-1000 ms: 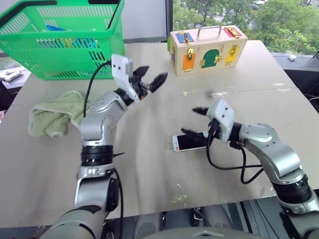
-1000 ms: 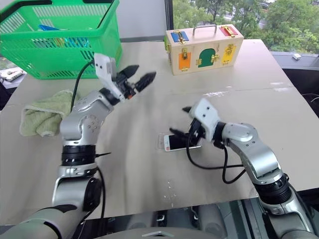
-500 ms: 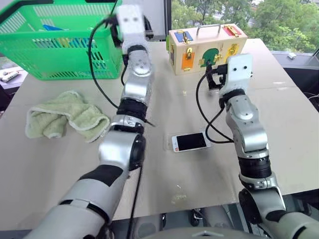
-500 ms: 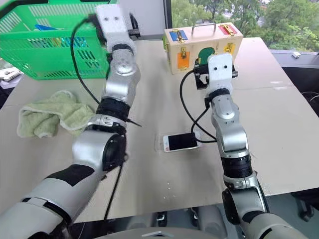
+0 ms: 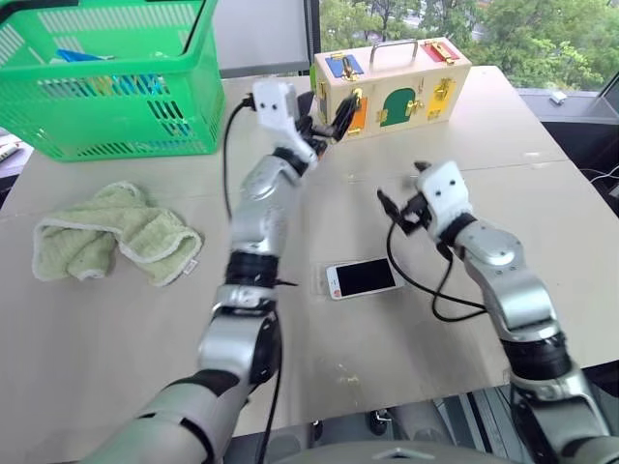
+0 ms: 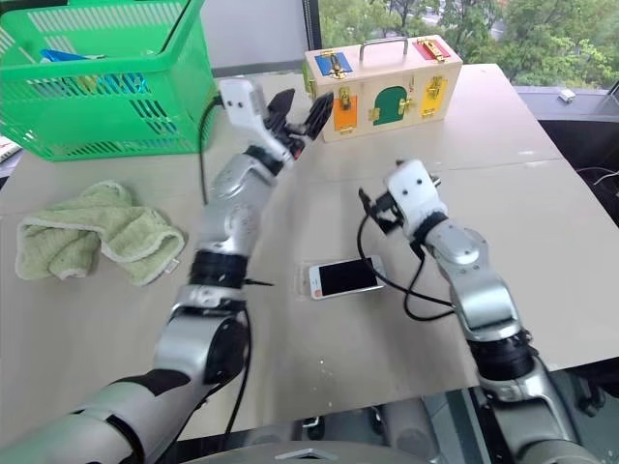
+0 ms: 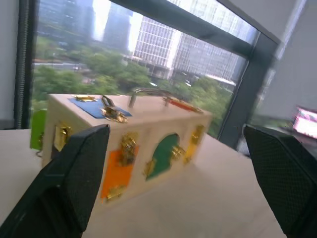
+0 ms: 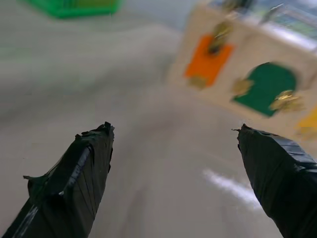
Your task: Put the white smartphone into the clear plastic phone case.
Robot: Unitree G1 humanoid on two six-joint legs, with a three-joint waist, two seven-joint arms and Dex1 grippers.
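Note:
The white smartphone [image 5: 363, 278] lies flat, screen up, near the middle of the table. A faint glossy edge of the clear plastic phone case [image 5: 319, 278] shows along its left end; I cannot tell whether the phone sits inside it. My right gripper [image 5: 401, 188] hovers open above the table, beyond the phone and slightly to its right, holding nothing. Its black fingertips [image 8: 94, 148] stand wide apart in the right wrist view. My left gripper [image 5: 329, 114] is raised and open, empty, close in front of the wooden box.
A wooden latch box [image 5: 392, 82] with coloured doors stands at the back, also seen in the left wrist view [image 7: 148, 148]. A green basket [image 5: 106, 77] sits back left, with a crumpled green towel [image 5: 106, 237] in front of it. The table's front edge [image 5: 387, 406] is near.
Both arms have moved over the table, staying raised; the right gripper is now above the table beyond the phone, the left close to the wooden box. The phone stayed put; the view shifted.

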